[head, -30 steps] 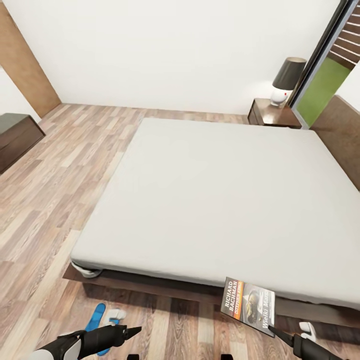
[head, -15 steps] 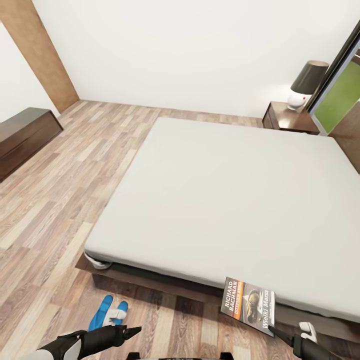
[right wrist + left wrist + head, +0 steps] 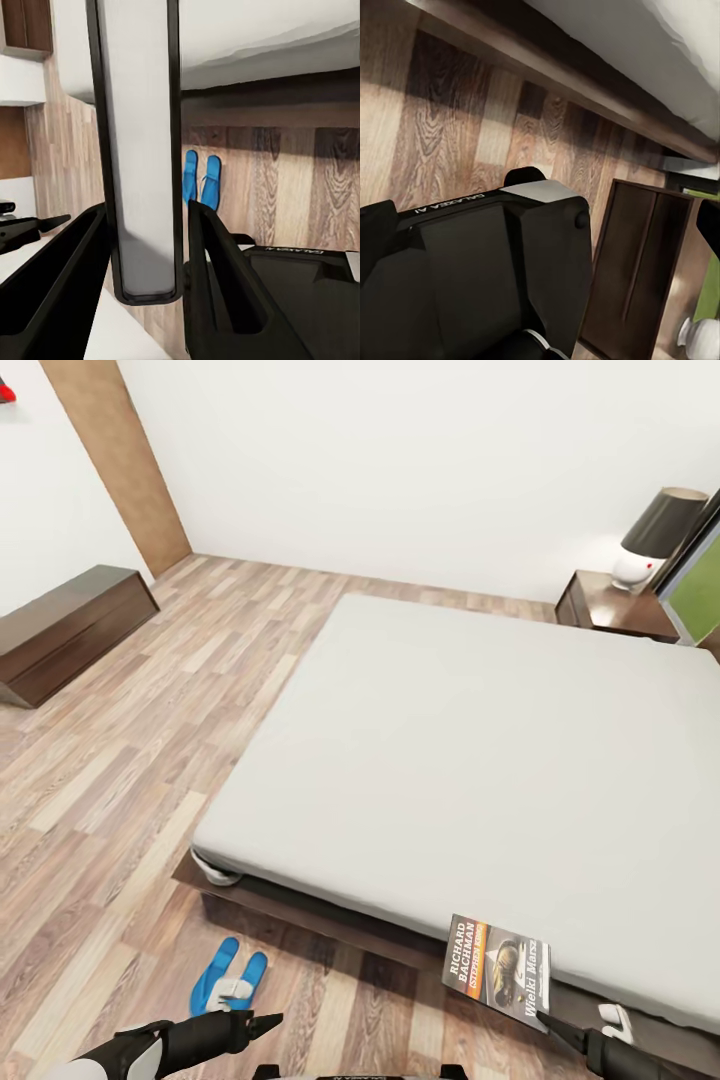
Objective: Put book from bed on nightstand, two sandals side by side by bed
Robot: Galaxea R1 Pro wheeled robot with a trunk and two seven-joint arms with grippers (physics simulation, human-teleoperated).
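Our right gripper (image 3: 545,1017) is clamped on the book (image 3: 497,964), held upright at its tips over the bed (image 3: 480,760) edge. Left gripper (image 3: 268,1019) open; both sandals (image 3: 230,975) side by side on the floor just beyond it.

White walls (image 3: 400,460), bare and evenly lit. Wood plank floor (image 3: 130,760) in mixed brown and grey tones, running from the near edge to the far wall. Brown door panel (image 3: 120,460) in the far left corner. Long low dark cabinet (image 3: 70,630) against the left wall. Small red object (image 3: 6,390) high on that wall, too cropped to identify. Lamp (image 3: 655,540) with dark shade and white round base at the far right, standing on a dark wooden top. Strip of window (image 3: 695,585) with a dark frame at the right edge, green beyond the glass.
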